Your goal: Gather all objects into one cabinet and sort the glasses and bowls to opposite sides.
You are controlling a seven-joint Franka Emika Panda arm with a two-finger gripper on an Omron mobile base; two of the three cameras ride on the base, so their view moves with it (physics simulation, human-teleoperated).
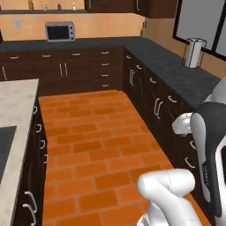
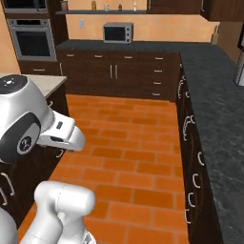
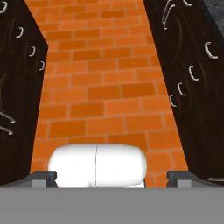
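Observation:
My gripper (image 3: pixel 112 180) points down at the orange brick floor (image 3: pixel 105 78), between two rows of dark low cabinets. Its two dark fingertips (image 3: pixel 44 177) stand far apart at the bottom of the hand view, open, with nothing between them. The salmon-orange tumbler, the cream cup, the blue bowl and the dark grey bowl are out of view. Dark brown wall cabinets (image 1: pixel 150 6) reach into the top edge of the left base view; the long curved bar handle is out of view.
A dark counter (image 1: pixel 176 70) with a paper towel roll (image 1: pixel 193 52) runs along the right. A light-topped island (image 1: pixel 13 114) stands on the left. At the back are a toaster oven (image 1: pixel 59 31), a wall oven (image 2: pixel 32 40) and a shelf of spice bottles (image 2: pixel 93 5).

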